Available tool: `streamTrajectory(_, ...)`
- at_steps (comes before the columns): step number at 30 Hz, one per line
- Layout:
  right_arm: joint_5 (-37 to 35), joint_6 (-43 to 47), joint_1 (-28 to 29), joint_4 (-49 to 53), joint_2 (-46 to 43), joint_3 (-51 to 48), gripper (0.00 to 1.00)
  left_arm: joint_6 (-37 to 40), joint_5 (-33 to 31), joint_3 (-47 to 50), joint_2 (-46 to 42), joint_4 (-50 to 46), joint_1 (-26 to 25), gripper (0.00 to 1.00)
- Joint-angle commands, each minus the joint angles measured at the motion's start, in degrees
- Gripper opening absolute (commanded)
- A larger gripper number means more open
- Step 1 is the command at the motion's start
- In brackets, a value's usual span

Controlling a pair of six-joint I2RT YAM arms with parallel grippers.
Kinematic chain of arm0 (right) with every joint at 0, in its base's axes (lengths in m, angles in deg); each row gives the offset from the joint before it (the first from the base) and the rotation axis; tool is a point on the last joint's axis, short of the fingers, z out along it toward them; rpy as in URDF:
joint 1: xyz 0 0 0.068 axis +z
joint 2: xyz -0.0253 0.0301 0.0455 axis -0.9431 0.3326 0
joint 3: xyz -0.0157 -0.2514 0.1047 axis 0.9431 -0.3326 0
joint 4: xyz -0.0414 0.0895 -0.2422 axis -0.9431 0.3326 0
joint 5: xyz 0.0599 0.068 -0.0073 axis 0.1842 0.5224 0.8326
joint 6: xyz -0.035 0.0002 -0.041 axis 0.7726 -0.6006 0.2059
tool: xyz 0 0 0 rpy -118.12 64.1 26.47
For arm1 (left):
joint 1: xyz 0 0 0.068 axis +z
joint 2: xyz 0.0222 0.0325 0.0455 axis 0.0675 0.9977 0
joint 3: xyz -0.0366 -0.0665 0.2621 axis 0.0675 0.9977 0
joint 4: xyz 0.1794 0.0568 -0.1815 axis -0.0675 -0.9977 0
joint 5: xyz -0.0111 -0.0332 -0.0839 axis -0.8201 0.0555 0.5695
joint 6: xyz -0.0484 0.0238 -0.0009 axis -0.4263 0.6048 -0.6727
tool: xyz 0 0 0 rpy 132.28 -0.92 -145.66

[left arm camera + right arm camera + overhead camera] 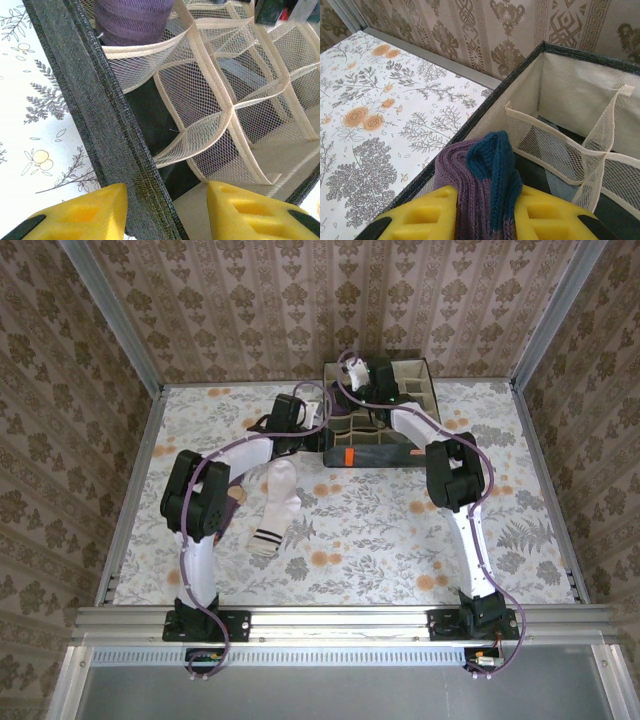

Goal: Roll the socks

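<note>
astride grey box wall [115,135], left gripper [167,210] part-open, empty; right gripper [485,210] clamps purple sock [465,170]

A grey fabric box [372,457] with beige mesh dividers [210,95] sits at the far edge of a flower-patterned table [380,530], near a wallpapered wall [300,300].

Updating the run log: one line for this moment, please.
left end effector: straddling box wall | right end effector: gripping purple-teal sock | white sock: on table
</note>
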Motion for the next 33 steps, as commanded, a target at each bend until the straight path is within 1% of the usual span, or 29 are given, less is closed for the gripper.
streamTrajectory(1,1.44,3.24,0.14,-0.42,-1.38,-2.75,0.24,-1.64,-1.8,0.74,0.15,-3.35,1.14,0.37)
streamTrajectory(4,2.64,3.83,0.01,-1.52,-2.06,-4.48,0.35,-2.11,-1.98,1.18,-0.25,-3.18,1.31,0.37)
streamTrajectory(7,2.74,3.11,-0.12,-1.71,-2.46,-4.83,0.52,-2.15,-2.07,1.55,-0.96,-2.93,1.32,0.37)
streamTrajectory(10,2.93,1.61,-0.3,-1.96,-3.36,-4.7,0.62,-1.85,-1.98,1.57,-1.64,-2.82,1.31,0.37)
streamTrajectory(13,3.2,-1.41,-0.64,-1.91,-4.51,-3.75,0.7,-1.69,-1.72,1.39,-2.01,-2.69,1.34,0.37)
streamTrajectory(21,5.34,-8.42,-2.28,0.26,-6.54,-1.01,0.75,-0.54,-1.45,-0.37,-2.96,-3.55,1.32,0.37)
streamTrajectory(22,5.4,-8.74,-2.39,0.61,-6.79,-0.9,0.76,-0.19,-1.38,-0.84,-3.08,-3.98,2.89,0.37)
streamTrajectory(29,4.46,-9.76,-2.37,5.75,-10.02,-0.87,0.75,1.94,-1.26,-2.16,-5.82,-6.19,3.6,0.37)
streamTrajectory(33,3.79,-11.17,-2.01,10.07,-12.93,-1.61,0.73,2.33,-1.79,-0.03,-9.37,-6.43,4.52,0.37)
